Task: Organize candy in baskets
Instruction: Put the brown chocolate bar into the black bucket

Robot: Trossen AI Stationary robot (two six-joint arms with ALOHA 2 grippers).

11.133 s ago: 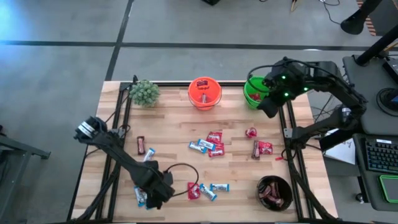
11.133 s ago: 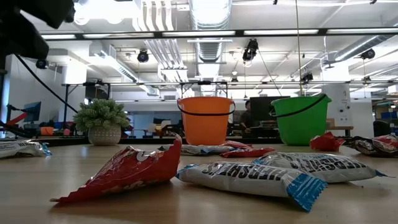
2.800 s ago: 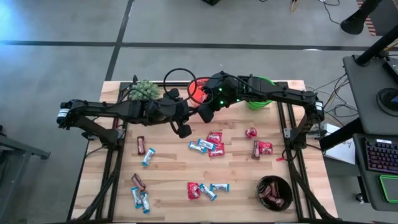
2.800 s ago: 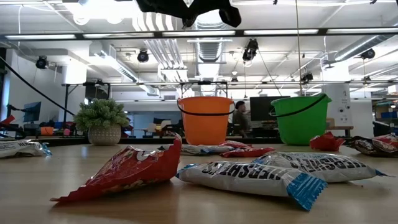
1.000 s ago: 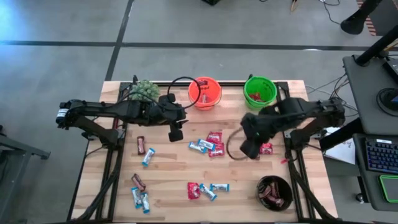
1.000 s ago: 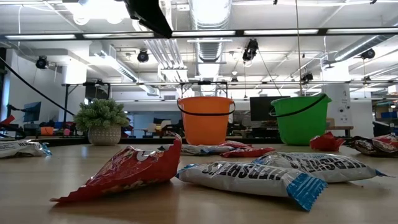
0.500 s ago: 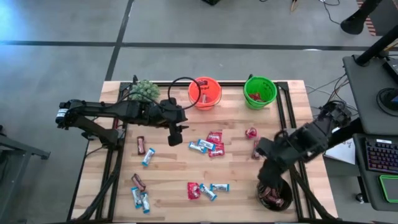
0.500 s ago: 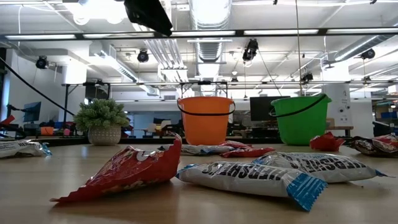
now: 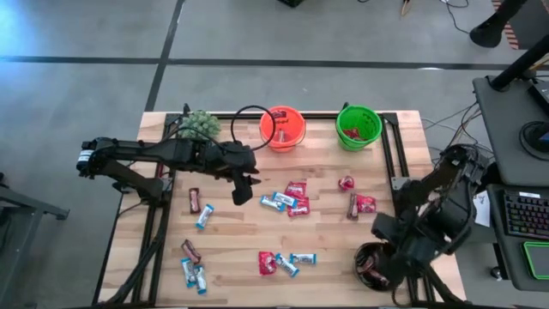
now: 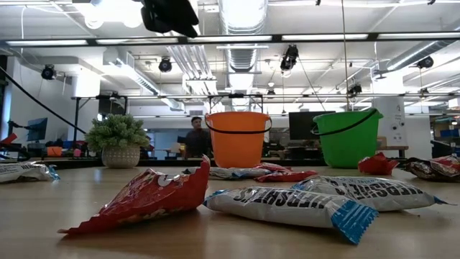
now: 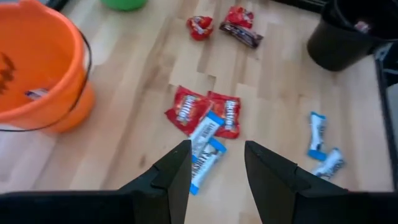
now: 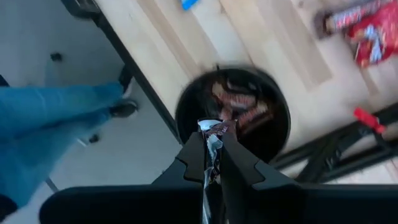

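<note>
Reading "HERSHEY'S" on blue-white bar (image 10: 291, 203); right claw (image 12: 212, 144) pinching dark-wrapped candy (image 12: 214, 133) above black bowl (image 12: 273, 138); left claw (image 11: 216, 163) parted, empty.

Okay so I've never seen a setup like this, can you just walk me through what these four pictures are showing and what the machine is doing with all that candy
This is a robot with two dark arms at a wooden table, each ending in a two-finger gripper. One picture looks straight down, one looks level across the tabletop, and two come from cameras on the arms' wrists.

Wrapped candies lie scattered on the table. At the far edge stand an orange pail, a green pail and a small plant; a black bowl sits at the near right.

The right gripper is shut on a dark-wrapped candy, held above the black bowl, which already holds brown candies. The left gripper hangs open and empty above the candies in the middle.
</note>
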